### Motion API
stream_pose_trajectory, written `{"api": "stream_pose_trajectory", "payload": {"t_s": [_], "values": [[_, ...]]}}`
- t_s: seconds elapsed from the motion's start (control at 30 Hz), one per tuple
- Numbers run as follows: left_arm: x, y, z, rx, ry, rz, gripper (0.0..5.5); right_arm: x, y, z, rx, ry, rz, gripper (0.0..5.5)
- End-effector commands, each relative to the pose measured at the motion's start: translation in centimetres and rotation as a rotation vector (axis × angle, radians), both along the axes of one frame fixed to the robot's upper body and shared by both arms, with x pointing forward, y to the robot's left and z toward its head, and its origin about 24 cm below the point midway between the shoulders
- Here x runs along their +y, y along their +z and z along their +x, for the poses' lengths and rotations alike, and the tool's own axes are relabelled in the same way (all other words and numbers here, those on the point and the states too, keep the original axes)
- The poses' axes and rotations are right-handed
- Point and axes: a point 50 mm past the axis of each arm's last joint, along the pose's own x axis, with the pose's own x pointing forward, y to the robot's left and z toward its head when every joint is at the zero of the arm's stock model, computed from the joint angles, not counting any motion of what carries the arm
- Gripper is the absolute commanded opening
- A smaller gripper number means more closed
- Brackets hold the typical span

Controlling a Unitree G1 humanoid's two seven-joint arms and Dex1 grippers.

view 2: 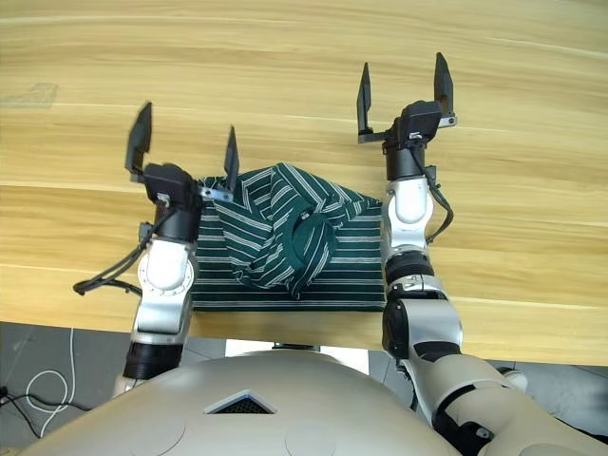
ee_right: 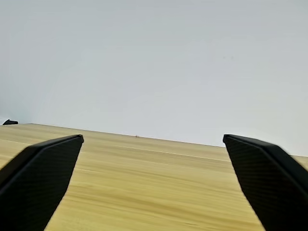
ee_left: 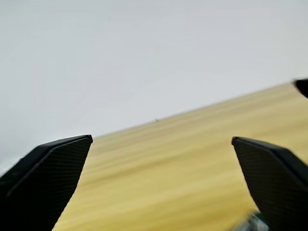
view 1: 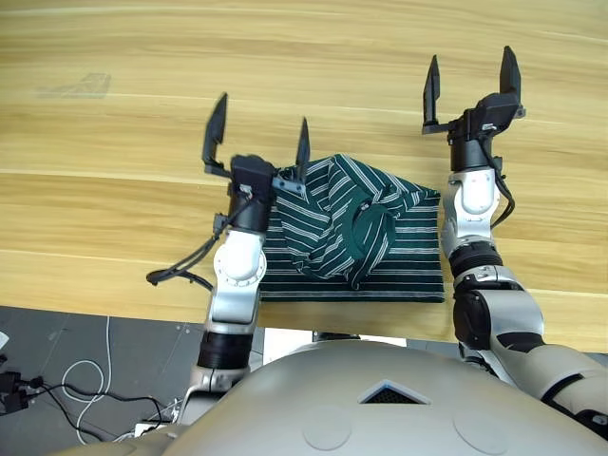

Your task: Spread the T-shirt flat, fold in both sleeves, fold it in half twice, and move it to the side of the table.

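Observation:
A dark green T-shirt (view 1: 351, 237) with white stripes lies bunched and partly folded on the wooden table (view 1: 285, 76), close to its near edge, collar up in the middle. My left gripper (view 1: 258, 133) stands open above the shirt's left far corner, fingers pointing away over the table. My right gripper (view 1: 471, 85) is open too, raised beyond the shirt's right far corner. Nothing sits between either pair of fingers (ee_left: 43, 178). In the right wrist view the fingertips (ee_right: 269, 178) frame bare table and a pale wall.
The wooden table stretches far and wide beyond the shirt. Its near edge (view 1: 114, 309) runs just below the shirt. Cables (view 1: 66, 380) lie on the grey floor at lower left.

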Motion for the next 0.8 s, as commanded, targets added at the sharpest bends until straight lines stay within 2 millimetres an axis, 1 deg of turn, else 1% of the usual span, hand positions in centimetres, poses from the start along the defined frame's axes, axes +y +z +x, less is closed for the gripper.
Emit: {"api": "stream_pose_trajectory", "payload": {"t_s": [0.03, 0.13, 0.3, 0.6, 0.8], "values": [[-1.3, -1.5, -3.5, 0.167, -0.181, 0.088, 5.37, 0.2, 0.3, 0.2, -0.002, -0.008, 0.007, 5.40], [-1.8, -2.0, -5.1, 0.253, -0.290, 0.096, 5.37, 0.3, 0.3, 0.3, 0.000, -0.010, 0.009, 5.40], [-2.5, -2.5, -5.5, 0.324, -0.356, 0.102, 5.37, 0.6, 0.3, 0.4, 0.001, -0.007, 0.011, 5.40], [-3.4, -3.3, -7.0, 0.357, -0.427, 0.178, 5.37, 0.9, 0.4, 0.4, -0.006, 0.001, 0.012, 5.40], [-3.5, -3.6, -7.3, 0.370, -0.423, 0.200, 5.37, 0.9, 0.5, 0.3, -0.009, 0.001, 0.012, 5.40]]}}
